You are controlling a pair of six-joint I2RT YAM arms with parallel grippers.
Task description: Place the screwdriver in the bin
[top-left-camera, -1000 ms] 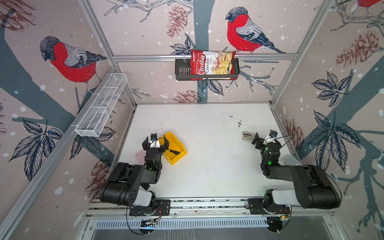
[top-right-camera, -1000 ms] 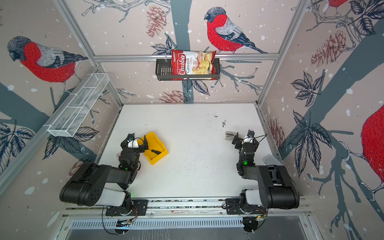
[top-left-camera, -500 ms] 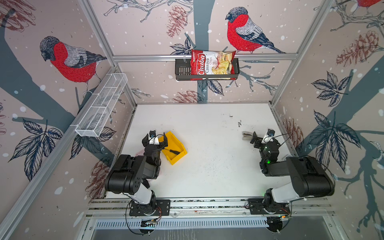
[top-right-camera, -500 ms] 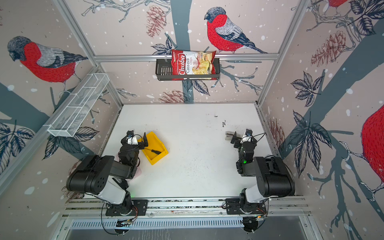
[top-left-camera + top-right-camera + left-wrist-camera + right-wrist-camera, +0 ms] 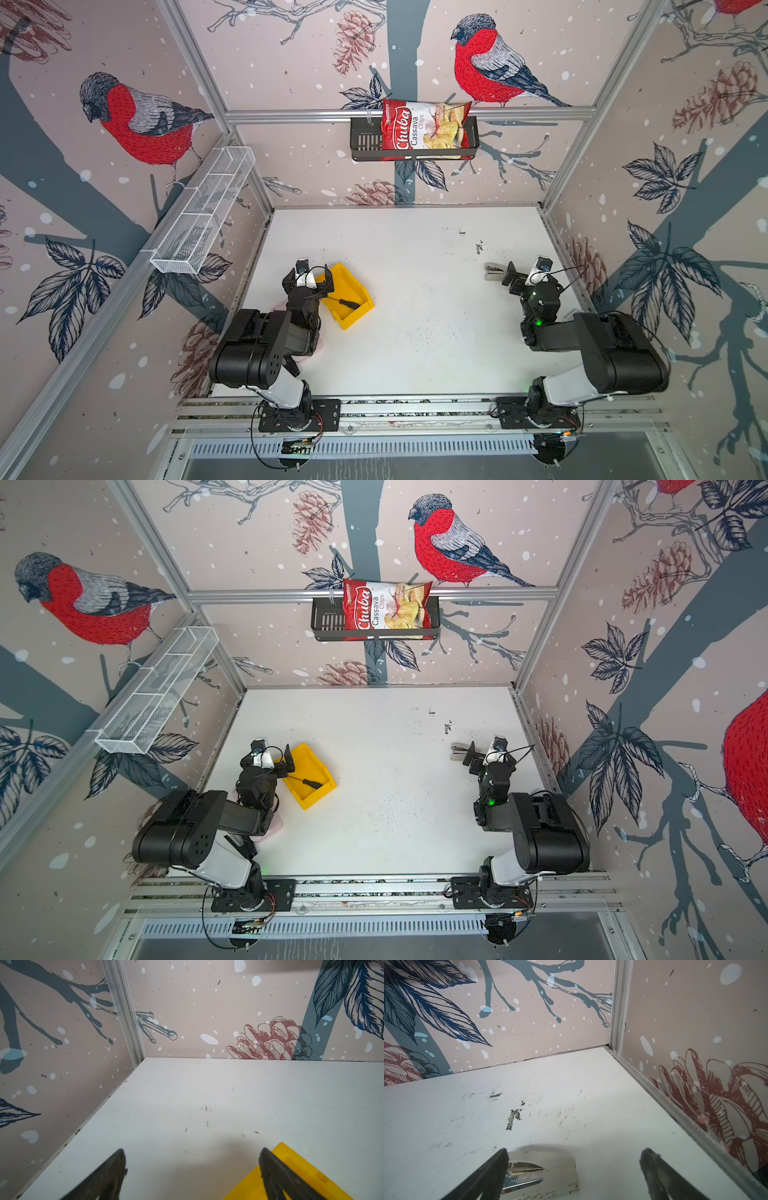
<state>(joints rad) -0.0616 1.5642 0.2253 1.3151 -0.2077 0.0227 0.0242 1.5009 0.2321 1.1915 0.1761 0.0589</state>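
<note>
Screwdriver seen lodged in bin at left; L gripper & R gripper drawn back, spread wide, empty; task judged done.

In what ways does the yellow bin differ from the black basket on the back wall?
The yellow bin stands on the white table; the black basket hangs from the wall rail. The bin holds a screwdriver; the basket holds a bag of cassava chips. Both are open on top.
</note>
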